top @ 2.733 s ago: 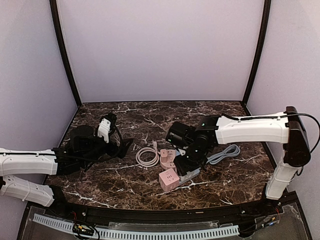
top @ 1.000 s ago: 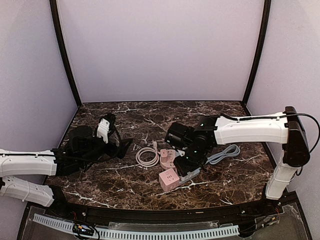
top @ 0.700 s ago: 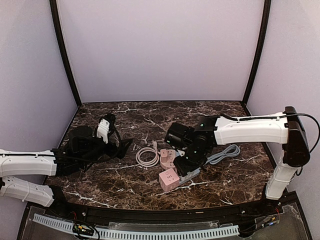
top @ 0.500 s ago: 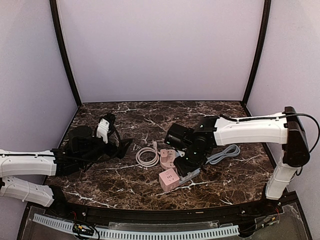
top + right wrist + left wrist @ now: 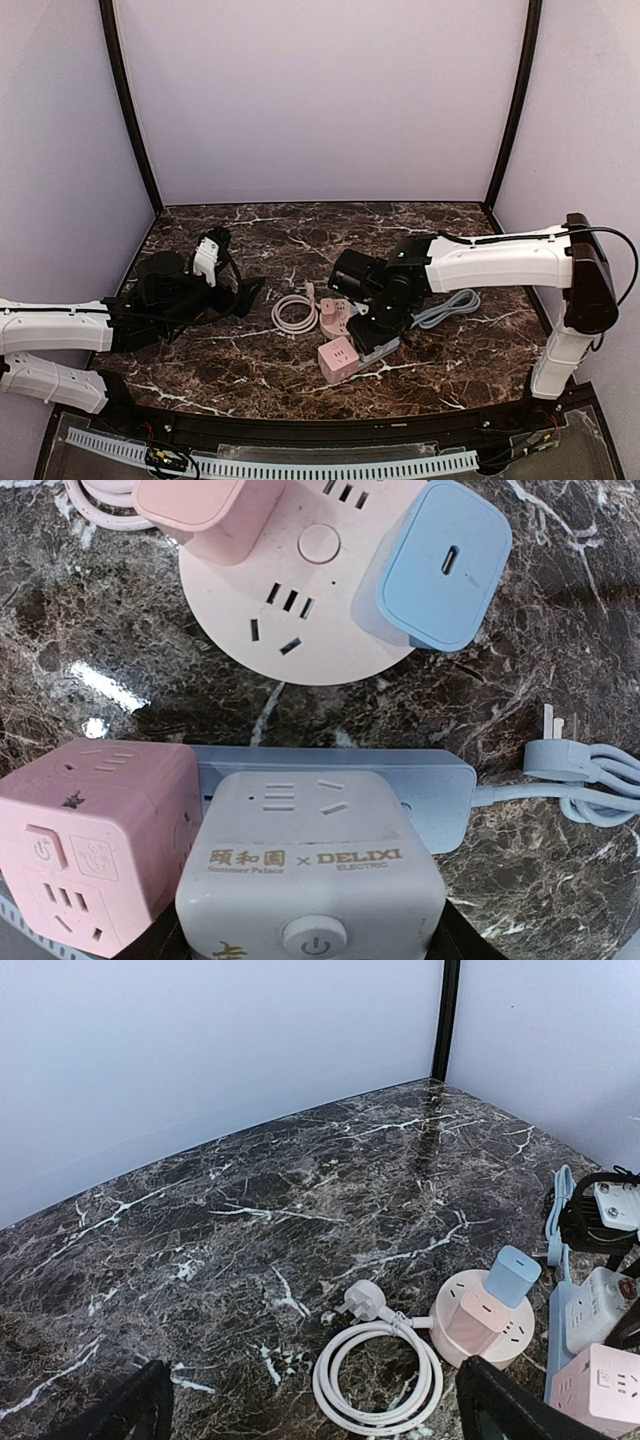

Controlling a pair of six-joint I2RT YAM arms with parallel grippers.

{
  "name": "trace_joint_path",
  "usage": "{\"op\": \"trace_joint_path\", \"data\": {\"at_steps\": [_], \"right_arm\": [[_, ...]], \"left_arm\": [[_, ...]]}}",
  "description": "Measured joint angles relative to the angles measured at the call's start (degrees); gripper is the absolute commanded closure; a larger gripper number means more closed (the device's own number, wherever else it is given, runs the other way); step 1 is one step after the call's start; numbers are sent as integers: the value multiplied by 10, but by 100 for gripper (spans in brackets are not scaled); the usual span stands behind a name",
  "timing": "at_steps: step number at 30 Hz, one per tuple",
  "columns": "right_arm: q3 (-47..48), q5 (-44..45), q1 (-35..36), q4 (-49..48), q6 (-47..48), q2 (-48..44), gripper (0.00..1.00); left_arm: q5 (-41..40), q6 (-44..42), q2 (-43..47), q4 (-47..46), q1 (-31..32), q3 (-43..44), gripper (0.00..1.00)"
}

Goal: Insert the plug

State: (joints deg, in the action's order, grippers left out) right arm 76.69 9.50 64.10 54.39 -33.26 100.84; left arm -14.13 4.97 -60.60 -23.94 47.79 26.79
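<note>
Nearest the bases: pink cube and grey cube sit side by side on the blue strip. The right gripper is directly over the grey cube. Its fingers show on both sides of the cube in the wrist view, though the top view hides them under the wrist, and I take it to be clamped on the cube. The grey cube looks level on the strip, with its pins out of sight. I read it as the plug in question and this as the seating step, close to done. The next move calls for a straight push down along the pins with no tilt, then let go and lift clear. Risk: the strip looks unfixed on the table and could slide or rock under an off-centre load. Just beyond the strip is the round hub, with a pink adapter and a blue charger plugged in. Two plugs lie loose. The blue lead is bundled right of the strip, with its blue plug flat on the table. The white cable is coiled left of the hub, with its white plug lying free. If the task means either of those, it's untouched. The left gripper hangs off to the left, well apart, jaws wide, holding nothing.
</note>
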Motion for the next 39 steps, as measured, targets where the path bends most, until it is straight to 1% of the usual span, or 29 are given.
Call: {"op": "trace_joint_path", "data": {"at_steps": [17,20,39], "right_arm": [[27,5,1,20,-3,31,100],[29,7,1,16,-3,52,100],[10,10,2,-2,-3,42,100]], "left_arm": [[0,0,6,0,0,0,2],[0,0,6,0,0,0,2],[1,0,6,0,0,-4,2]]}}
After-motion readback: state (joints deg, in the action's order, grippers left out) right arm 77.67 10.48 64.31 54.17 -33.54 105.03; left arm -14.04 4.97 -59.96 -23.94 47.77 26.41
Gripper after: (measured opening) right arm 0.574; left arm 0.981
